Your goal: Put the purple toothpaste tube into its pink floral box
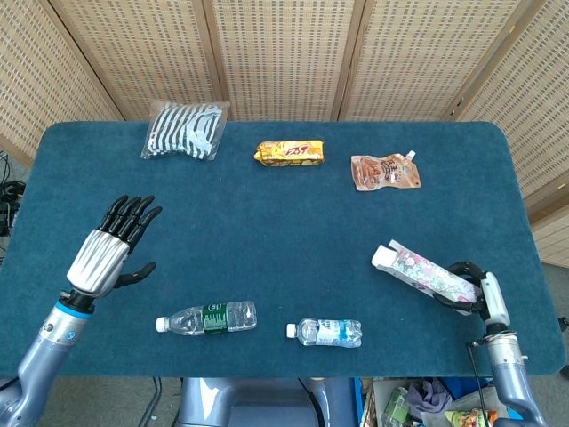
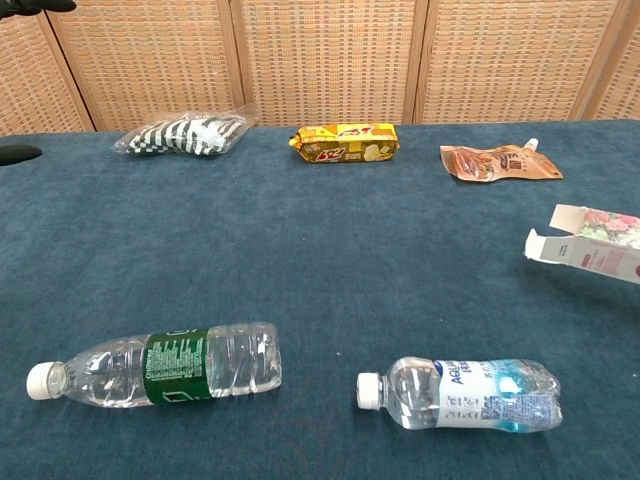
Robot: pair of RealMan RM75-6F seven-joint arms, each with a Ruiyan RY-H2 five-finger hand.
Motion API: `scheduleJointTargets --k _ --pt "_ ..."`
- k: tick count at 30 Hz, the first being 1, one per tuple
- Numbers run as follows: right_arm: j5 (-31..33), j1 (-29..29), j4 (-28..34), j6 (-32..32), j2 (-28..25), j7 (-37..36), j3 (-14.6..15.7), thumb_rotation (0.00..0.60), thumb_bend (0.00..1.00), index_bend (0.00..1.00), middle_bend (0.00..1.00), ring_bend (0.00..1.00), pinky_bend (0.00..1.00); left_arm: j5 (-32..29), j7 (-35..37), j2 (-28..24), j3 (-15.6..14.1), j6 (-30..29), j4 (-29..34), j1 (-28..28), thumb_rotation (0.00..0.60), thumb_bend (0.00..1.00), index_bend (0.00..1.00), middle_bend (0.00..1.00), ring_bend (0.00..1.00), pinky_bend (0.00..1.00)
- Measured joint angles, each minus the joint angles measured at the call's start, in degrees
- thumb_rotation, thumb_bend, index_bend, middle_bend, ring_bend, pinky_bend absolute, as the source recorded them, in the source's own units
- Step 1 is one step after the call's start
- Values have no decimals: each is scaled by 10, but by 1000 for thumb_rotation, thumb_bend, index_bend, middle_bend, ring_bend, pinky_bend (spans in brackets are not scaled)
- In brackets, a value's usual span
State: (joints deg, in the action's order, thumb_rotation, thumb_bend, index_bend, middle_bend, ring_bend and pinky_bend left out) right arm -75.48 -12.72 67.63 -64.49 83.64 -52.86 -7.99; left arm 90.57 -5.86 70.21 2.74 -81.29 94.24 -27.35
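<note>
Our right hand [image 1: 476,292] sits at the right edge of the desk, its dark fingers curled around the right end of the pink floral cardboard box [image 1: 422,272], which it holds. The box slants up and to the left from the hand, its white open end with the flaps spread pointing toward the middle of the desk; in the chest view only that open end shows at the right border, lifted a little above the cloth. We cannot see the purple toothpaste tube in either view, and we cannot tell whether it lies inside the box.

Our left hand [image 1: 114,246] hovers over the left side of the desk, holding nothing, its black fingers straight and fanned apart, the thumb sticking out to the side.

The desk [image 1: 267,231] is covered in dark blue cloth. Near its front edge lie two clear plastic bottles on their sides: one with a green label [image 1: 207,318] below and to the right of the left hand, and one with a blue label [image 1: 325,332] just right of it, both with white caps pointing left. Along the far edge, from left to right, lie a black-and-white striped packet [image 1: 186,130], a yellow snack wrapper [image 1: 289,152] and a brown spouted pouch [image 1: 384,172], each well apart from the others.
</note>
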Motion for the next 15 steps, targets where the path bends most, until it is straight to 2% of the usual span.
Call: scheduleJointTargets --k 2,5,7,9,11,15 --pt "-1 2 -9 3 5 -8 3 600 89 590 466 380 438 2 1 1 1 0 -3 1 600 263 0 0 0 0" --pt "-5 5 -26 7 13 -17 8 600 89 590 427 353 313 4 3 1 1 2 -5 3 600 263 0 0 0 0" --pt "-10 6 -37 7 19 -22 12 600 89 576 332 236 171 4 5 0 2 2 -5 4 600 262 0 0 0 0" --pt "-18 7 -43 6 21 -26 16 600 89 520 216 103 65 6 7 0 2 0 -4 6 600 262 0 0 0 0" --pt "-31 7 -47 3 22 -32 21 600 89 450 113 17 9 9 8 -1 2 -3 -4 8 600 262 0 0 0 0" --pt "-56 8 -59 -6 22 -40 36 600 89 400 39 0 0 11 14 -1 1 -5 -5 14 600 262 0 0 0 0"
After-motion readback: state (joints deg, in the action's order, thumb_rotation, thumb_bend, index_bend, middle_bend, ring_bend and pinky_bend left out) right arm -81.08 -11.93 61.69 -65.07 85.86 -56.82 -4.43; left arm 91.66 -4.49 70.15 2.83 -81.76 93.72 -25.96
